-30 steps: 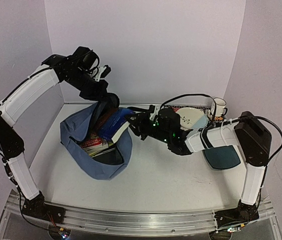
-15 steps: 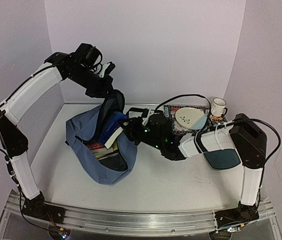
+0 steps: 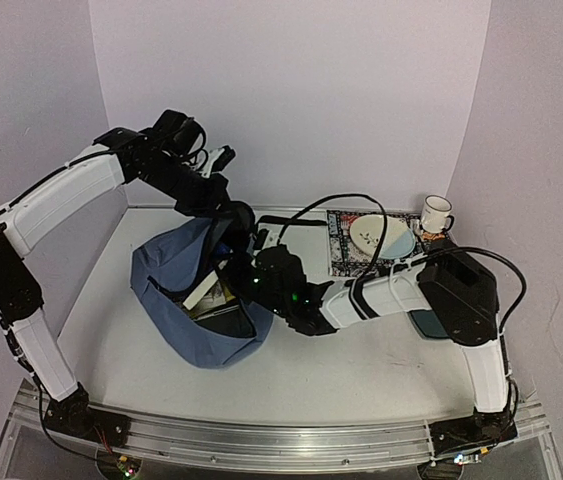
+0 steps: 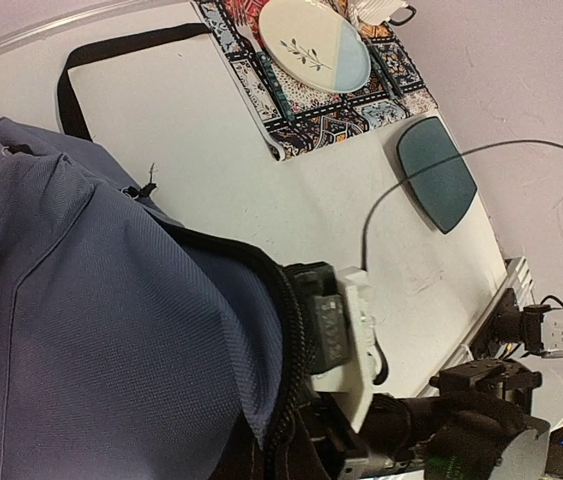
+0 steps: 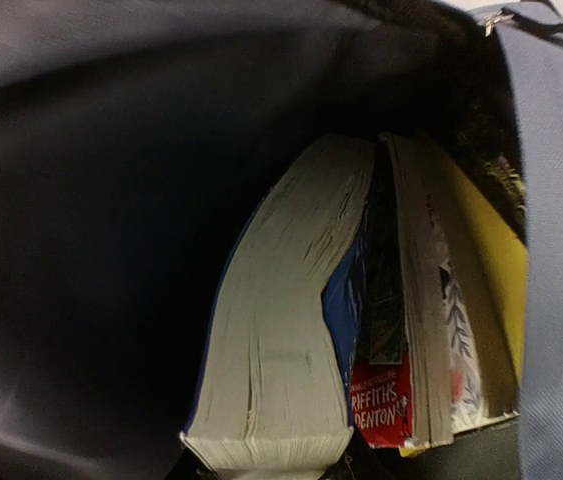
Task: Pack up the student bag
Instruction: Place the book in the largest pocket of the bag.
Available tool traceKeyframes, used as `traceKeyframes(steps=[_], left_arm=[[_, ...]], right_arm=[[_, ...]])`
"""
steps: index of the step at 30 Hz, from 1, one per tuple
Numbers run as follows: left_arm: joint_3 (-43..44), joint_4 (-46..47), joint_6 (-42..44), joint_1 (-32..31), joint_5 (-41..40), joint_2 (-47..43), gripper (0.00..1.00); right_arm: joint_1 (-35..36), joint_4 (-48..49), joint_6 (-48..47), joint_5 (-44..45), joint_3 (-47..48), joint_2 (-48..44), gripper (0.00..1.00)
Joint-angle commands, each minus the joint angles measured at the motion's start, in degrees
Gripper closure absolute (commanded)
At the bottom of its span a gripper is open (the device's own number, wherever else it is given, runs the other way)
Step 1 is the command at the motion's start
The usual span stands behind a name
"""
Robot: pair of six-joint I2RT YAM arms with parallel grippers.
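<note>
The slate-blue student bag lies open at the table's left-centre. My left gripper is shut on the bag's upper zipper rim and holds it up; in the left wrist view one finger presses the zipper edge against the blue fabric. My right gripper is at the bag's mouth, shut on a thick blue-covered book whose page edges face the camera. The book reaches deep into the dark lining, beside a red book and a yellow one.
A patterned placemat with a plate lies at the back right, and a white mug stands to the right of the plate. A dark oval pad lies in front of the mat. A black strap trails behind the bag.
My right gripper has moved left and carried the thick book from above the rim down into the bag. My left gripper has shifted slightly right and lower, still holding the rim.
</note>
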Motion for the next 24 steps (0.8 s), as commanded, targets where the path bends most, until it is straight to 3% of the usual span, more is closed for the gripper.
traceKeyframes(steps=[1, 5, 9, 11, 17, 24], left_arm=[[-2.14, 4.72, 1.94, -0.34, 2.07, -6.15, 1.00], [-3.97, 5.32, 2.25, -0.34, 2.29, -7.10, 1.00], [-5.77, 5.72, 2.77, -0.34, 1.64, -7.56, 1.00], [-6.75, 5.78, 3.14, -0.31, 1.16, -7.66, 1.00], [-8.48, 6.32, 3.76, -0.34, -0.68, -7.77, 1.00], [-10.81, 7.09, 4.65, -0.31, -3.82, -8.38, 1.00]], right_arm=[[1.15, 0.09, -3.23, -2.29, 9.66, 4.55, 0.87], [1.58, -6.01, -4.92, -6.85, 14.50, 7.69, 0.77], [1.51, -11.46, -7.68, -12.46, 15.24, 6.89, 0.60], [1.49, -14.74, -10.91, -15.63, 15.84, 5.43, 0.48], [0.95, -28.84, -21.00, -19.96, 15.01, -1.40, 0.29], [0.60, -48.74, -32.69, -16.21, 10.69, -10.75, 0.20]])
